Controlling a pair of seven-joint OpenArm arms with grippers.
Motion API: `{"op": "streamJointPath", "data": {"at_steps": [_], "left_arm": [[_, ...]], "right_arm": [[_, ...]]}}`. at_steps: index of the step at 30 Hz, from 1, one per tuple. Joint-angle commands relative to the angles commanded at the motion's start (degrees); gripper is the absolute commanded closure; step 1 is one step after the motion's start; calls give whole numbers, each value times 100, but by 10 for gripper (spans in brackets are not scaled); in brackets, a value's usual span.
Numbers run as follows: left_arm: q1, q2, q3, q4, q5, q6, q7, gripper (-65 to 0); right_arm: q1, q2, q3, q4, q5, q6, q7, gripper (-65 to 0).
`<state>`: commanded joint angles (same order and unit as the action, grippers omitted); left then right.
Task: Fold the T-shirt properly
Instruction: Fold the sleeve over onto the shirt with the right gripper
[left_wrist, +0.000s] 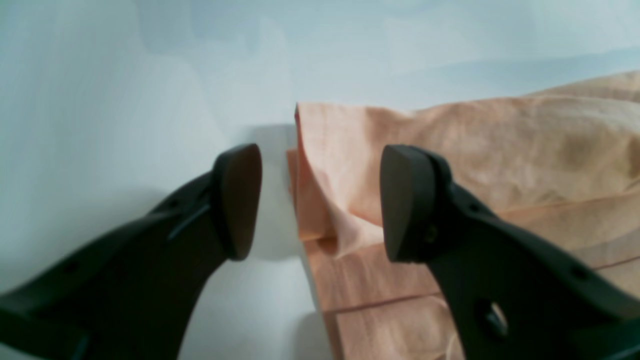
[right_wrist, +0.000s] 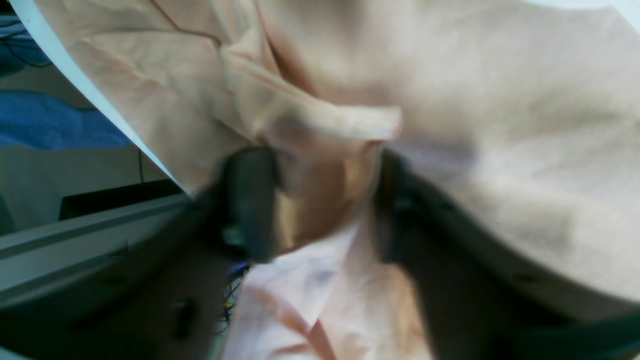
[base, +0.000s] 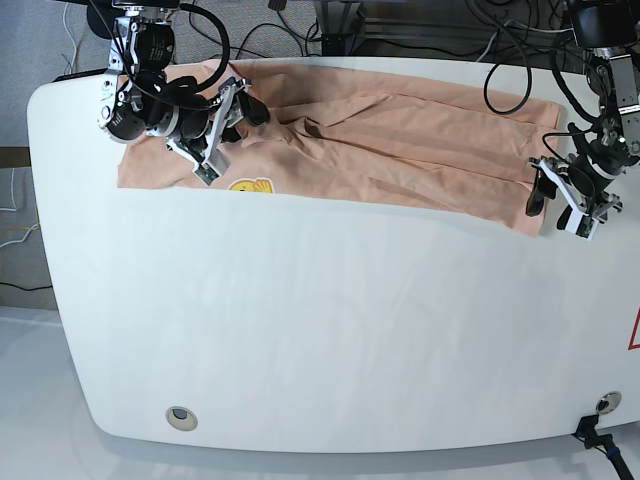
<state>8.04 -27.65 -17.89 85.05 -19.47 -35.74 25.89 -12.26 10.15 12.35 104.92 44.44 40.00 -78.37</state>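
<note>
Peach-pink cotton T-shirt (base: 380, 145) lies spread in a long wrinkled band along the far edge of your white desk (base: 320, 330), its small yellow print (base: 251, 186) showing near the front hem. Your left gripper (left_wrist: 320, 200) sits at the shirt's end with its black fingers (left_wrist: 240, 200) apart, one over bare desk. Your right gripper (right_wrist: 325, 205) has fingers parted too, with bunched cloth between them
</note>
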Motion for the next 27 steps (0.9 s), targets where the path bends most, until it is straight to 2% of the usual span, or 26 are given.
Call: {"op": "streamJointPath", "data": {"at_steps": [2,3,8,11,14,19,24,27], "left_arm": [[0,0,0,0,0,0,0,-354],[0,0,0,0,0,0,0,-354],[0,0,0,0,0,0,0,-354],[0,0,0,0,0,0,0,-354],[0,0,0,0,0,0,0,-354],[0,0,0,0,0,0,0,-354],[26,0,0,114,-26,-18,26,-354],[158,0,0,466,-26,-18,35,-354]], "right_arm": [[-9,9,-141,0,88,0,-62,-111],[-9,18,-167,0,264,0,-158,-104],[-176,97,-220,9,1591,0,-163,-102],[-422,132,-220,97,2031,0,-163,-106],[-659,211,-229,448,2110,0,-163,-107],[-703,527,-677,545,2092,0,-163,-107],[-229,782,-193,527,2004,0,-163,-107],[141,897,9,527,1477,0,-163,-107]]}}
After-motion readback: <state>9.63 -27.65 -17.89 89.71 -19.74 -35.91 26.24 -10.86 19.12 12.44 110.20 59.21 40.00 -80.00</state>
